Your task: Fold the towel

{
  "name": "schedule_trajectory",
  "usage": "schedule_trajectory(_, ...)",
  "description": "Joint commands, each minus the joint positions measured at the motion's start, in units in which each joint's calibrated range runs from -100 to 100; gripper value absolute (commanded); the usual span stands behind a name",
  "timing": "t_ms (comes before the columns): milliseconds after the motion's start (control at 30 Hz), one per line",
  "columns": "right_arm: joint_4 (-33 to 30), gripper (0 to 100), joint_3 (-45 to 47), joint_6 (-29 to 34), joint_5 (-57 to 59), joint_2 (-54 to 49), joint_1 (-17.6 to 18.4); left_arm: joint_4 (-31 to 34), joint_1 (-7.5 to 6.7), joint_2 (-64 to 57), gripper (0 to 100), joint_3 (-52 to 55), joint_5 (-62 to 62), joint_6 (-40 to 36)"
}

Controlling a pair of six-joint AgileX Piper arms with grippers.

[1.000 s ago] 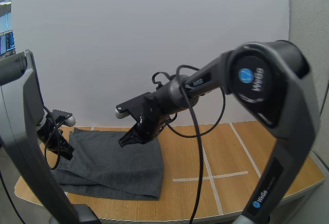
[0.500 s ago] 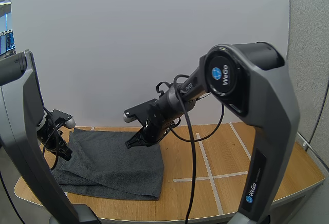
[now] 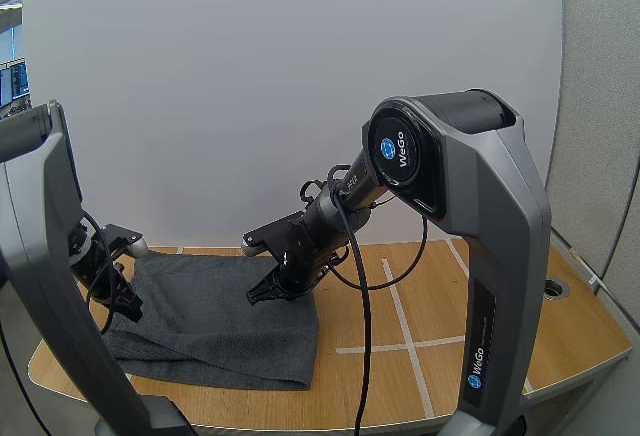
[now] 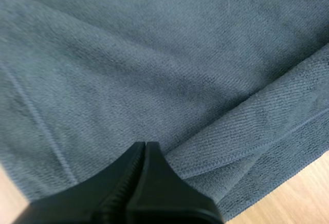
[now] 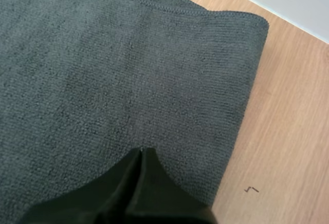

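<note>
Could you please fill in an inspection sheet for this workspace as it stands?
Surface: wooden table marked with pale tape lines.
Job's things: dark grey towel, doubled over, on the table's left half.
Clutter: nothing seen.
Grippers: left gripper shut, at the towel's left edge; right gripper shut, over the towel's far right corner.
Cables: nothing seen loose on the table.
Surroundings: plain white backdrop.

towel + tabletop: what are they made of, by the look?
Towel: dark grey cloth, probably microfibre or terry. It has a matte, nubbly pile and a stitched hem along the edge.
Table: light wood or wood-look laminate. It is smooth with fine grain streaks, and the look alone leaves open which.
</note>
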Motion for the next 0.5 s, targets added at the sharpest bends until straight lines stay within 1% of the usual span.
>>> schedule_trajectory(0,0.2,0,-0.6,-0.3,-0.8,-0.3,0.0,-0.1,-0.20,2.2,0,0.3,-0.2,-0.1)
schedule_trajectory(267,0.2,0,-0.6,-0.3,0.2,1.8,0.0,0.0,-0.20,2.3,0,3.8,-7.9,0.5)
schedule_trajectory(467,0.2,0,-0.6,-0.3,0.8,1.8,0.0,-0.1,-0.20,2.4,0,3.8,-8.6,0.5)
